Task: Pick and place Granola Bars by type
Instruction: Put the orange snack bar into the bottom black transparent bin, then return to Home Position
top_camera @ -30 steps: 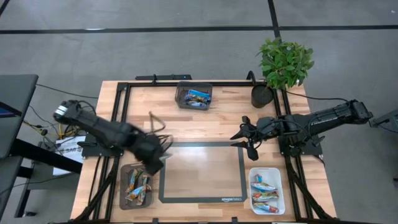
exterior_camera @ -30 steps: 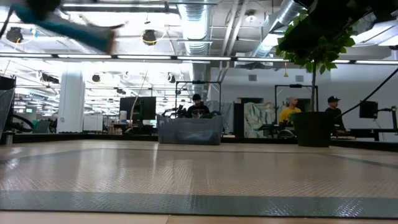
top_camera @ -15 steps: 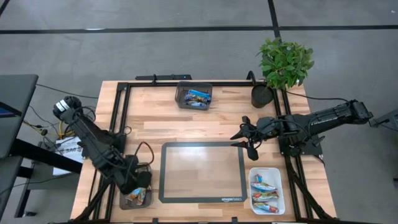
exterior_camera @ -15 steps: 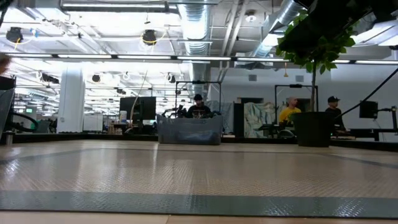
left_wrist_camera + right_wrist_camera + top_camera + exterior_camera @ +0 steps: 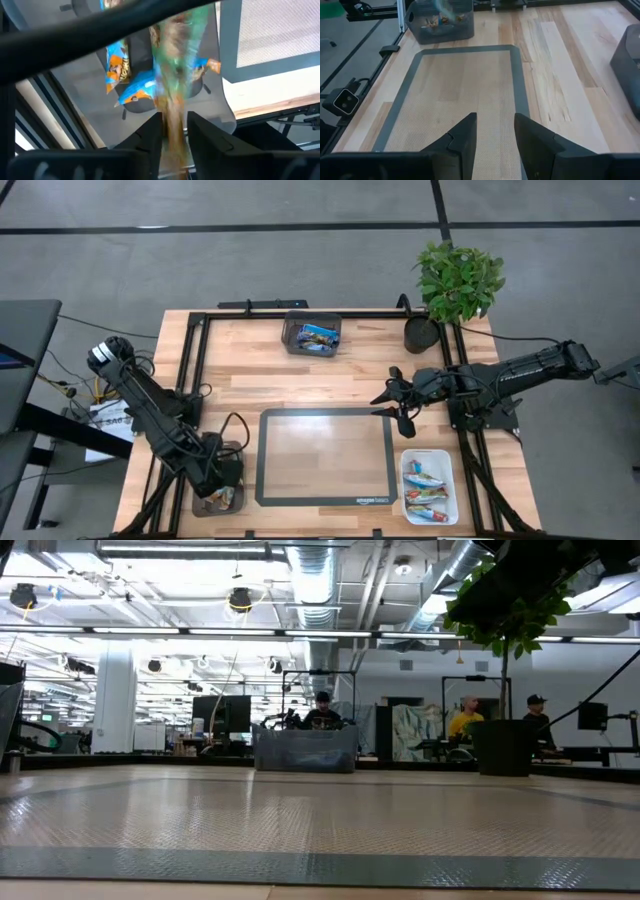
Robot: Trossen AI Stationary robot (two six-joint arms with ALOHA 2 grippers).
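Note:
My left gripper (image 5: 222, 483) hangs over the dark grey bin (image 5: 198, 506) at the table's near left corner, opening to let go of a brown-orange and green granola bar (image 5: 176, 75). Blue-and-orange bars (image 5: 131, 87) lie on that bin's floor. More bars lie in the far bin (image 5: 312, 335) and in the white tray (image 5: 428, 486). My right gripper (image 5: 401, 408) is open and holds nothing; it hovers at the far right corner of the grey-framed mat (image 5: 325, 455). Its fingers (image 5: 462, 135) stand apart over the mat. My left gripper is letting go of the granola bar between its two fingers (image 5: 152, 131) at the bar's near end (image 5: 175, 127). It comes from above, pointing down into the bin. The bar runs on past the fingertips along them, blurred, over the bars in the bin. Whether its lower end touches them I cannot tell.
A potted plant (image 5: 458, 280) and its dark pot (image 5: 421, 333) stand at the far right corner. Black frame rails (image 5: 190, 380) run along the table's sides. The mat's middle lies bare between the bins. People sit at desks in the room beyond (image 5: 320, 710).
My left gripper has swung from the mat's far left corner toward the table's near left corner, over the dark bin, carrying the bar. It moved fast at first, then slowed above the bin.

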